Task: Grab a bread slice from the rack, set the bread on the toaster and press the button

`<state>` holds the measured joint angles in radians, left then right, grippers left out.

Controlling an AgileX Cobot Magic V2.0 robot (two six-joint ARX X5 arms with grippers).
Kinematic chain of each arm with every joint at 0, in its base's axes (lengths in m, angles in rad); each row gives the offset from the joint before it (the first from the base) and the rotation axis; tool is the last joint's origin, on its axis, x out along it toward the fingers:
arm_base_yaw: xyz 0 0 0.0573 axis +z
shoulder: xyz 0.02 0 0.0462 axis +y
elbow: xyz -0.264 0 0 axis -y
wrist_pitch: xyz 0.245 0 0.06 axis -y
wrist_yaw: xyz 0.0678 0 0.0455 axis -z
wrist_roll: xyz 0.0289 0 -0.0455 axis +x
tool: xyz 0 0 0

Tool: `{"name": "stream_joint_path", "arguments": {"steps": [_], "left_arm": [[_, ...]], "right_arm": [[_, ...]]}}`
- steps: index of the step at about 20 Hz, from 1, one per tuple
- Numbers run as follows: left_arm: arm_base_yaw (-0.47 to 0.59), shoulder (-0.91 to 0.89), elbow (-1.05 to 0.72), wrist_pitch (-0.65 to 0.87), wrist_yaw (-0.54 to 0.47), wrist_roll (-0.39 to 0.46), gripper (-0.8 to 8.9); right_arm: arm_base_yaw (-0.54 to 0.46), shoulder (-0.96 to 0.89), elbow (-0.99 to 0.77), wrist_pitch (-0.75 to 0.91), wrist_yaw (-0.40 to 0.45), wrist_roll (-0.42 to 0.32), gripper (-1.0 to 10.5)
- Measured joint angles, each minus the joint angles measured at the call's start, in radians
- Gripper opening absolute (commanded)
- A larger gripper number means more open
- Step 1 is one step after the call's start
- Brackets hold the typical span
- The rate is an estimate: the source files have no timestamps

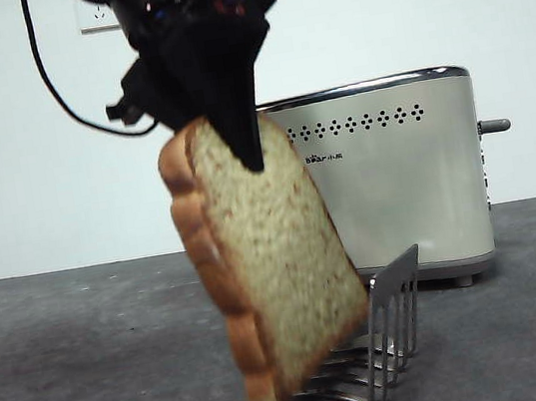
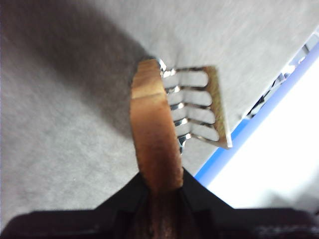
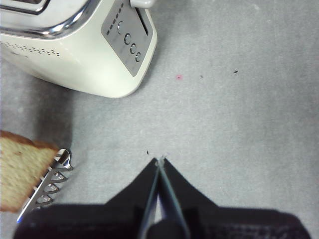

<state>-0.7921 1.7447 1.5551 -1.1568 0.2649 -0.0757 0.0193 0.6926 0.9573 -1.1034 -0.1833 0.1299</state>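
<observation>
Left gripper (image 1: 245, 148) pinched the slice of bread (image 1: 275, 260) by its top crust, slice hung tilted just above the rack (image 1: 387, 354) — toaster (image 1: 396, 181) behind, button (image 1: 494, 125) on its narrow end — right gripper (image 3: 159, 167) jaws pressed together over the grey table (image 3: 239, 124).

Right gripper (image 3: 159, 164) hovered over bare grey surface (image 3: 239, 114), its fingers (image 3: 149, 184) pressed together, holding nothing. Toaster (image 3: 75, 59) stood apart. Bread (image 3: 20, 174) overlapped the rack (image 3: 50, 186) at the frame edge.
</observation>
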Motion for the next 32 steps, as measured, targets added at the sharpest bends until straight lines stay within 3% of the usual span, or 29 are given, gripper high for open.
{"name": "stream_joint_path", "arguments": {"steps": [5, 8, 12, 19, 23, 26, 28, 32], "left_arm": [[-0.019, -0.032, 0.208, -0.157, 0.0, 0.018, -0.08], [-0.041, -0.04, 0.325, -0.166, -0.005, 0.129, -0.03], [-0.083, -0.053, 0.472, -0.166, -0.024, 0.441, -0.03], [-0.084, -0.055, 0.586, -0.166, -0.389, 1.026, -0.05], [-0.061, -0.055, 0.586, -0.106, -0.424, 1.349, -0.09], [-0.053, -0.055, 0.586, 0.05, -0.423, 1.49, -0.1], [-0.047, -0.055, 0.586, 0.077, -0.424, 1.576, -0.1], [-0.035, -0.018, 0.586, 0.086, -0.424, 1.63, -0.1]], "right_arm": [[0.0, 0.0, 0.0, 0.0, 0.0, 0.0, 0.0], [0.0, 0.0, 0.0, 0.0, 0.0, 0.0, 0.0], [0.0, 0.0, 0.0, 0.0, 0.0, 0.0, 0.0], [0.0, 0.001, 0.0, 0.0, 0.0, 0.0, 0.0], [0.0, 0.016, 0.0, 0.0, 0.0, 0.0, 0.0], [0.0, 0.03, 0.0, 0.0, 0.0, 0.0, 0.0], [0.0, 0.04, 0.0, 0.0, 0.0, 0.0, 0.0], [0.0, 0.047, 0.0, 0.0, 0.0, 0.0, 0.0]]}}
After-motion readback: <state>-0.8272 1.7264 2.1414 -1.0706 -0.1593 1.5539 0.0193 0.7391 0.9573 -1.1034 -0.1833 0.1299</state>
